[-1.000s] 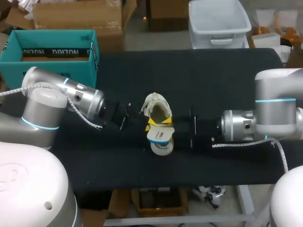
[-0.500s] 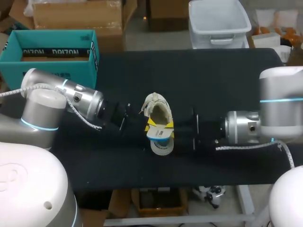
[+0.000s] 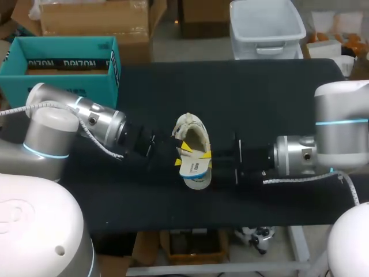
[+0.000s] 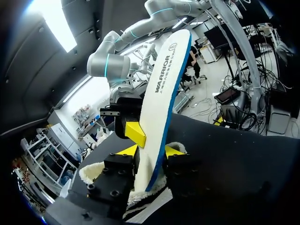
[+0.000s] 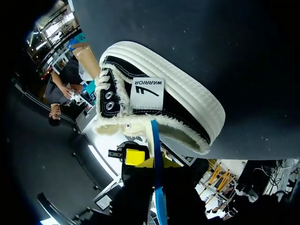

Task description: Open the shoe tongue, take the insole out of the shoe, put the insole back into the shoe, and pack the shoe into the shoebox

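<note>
Over the black table (image 3: 259, 92), the left gripper (image 4: 150, 151) was closing on the raised insole (image 4: 164, 93) that the right gripper (image 3: 203, 156) clamped above the sneaker (image 3: 192, 133), so reinsertion looked near.

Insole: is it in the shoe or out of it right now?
Mostly out: the insole stands up from the shoe's fleece-lined opening, only its lower end inside, clamped between the right gripper's yellow tips.

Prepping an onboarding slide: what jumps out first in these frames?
The white insole standing up out of the fleece-lined shoe mid-table, pinched by the right gripper, with the left gripper closing on it. Next, the teal shoebox by the table's far left corner.
</note>
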Controlling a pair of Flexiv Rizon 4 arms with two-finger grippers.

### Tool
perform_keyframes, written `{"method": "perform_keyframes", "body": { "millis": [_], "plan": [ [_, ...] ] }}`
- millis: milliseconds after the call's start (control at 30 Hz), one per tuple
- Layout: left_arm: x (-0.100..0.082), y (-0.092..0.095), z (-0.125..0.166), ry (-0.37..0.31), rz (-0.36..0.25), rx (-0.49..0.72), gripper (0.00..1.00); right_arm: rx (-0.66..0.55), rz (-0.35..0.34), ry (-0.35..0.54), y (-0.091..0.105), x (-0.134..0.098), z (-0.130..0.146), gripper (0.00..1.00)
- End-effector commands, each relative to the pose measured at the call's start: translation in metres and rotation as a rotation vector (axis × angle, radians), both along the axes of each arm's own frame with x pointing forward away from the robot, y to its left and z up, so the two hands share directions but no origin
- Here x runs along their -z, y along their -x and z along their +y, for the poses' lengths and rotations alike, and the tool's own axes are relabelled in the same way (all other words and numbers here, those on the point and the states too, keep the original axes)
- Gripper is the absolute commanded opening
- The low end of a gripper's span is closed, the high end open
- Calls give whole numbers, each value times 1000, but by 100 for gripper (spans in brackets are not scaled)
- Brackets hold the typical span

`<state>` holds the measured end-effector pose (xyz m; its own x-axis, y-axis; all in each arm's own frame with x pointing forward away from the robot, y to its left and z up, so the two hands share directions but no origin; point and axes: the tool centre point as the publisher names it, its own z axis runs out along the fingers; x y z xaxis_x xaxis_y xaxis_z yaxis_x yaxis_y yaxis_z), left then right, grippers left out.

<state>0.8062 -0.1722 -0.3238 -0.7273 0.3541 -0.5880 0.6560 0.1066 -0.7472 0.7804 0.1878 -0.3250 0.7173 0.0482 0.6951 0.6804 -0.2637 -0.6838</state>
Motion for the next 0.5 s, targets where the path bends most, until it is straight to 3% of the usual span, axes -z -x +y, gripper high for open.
{"method": "perform_keyframes", "body": {
  "millis": [33,500],
  "plan": [
    [2,5,-3,-4,-14,-3,0,-1,4,-5,-1,4,-1,0],
    [15,-18,-8,-50,-11,-26,0,-23,26,-13,-29,24,0,0]
  ]
}}
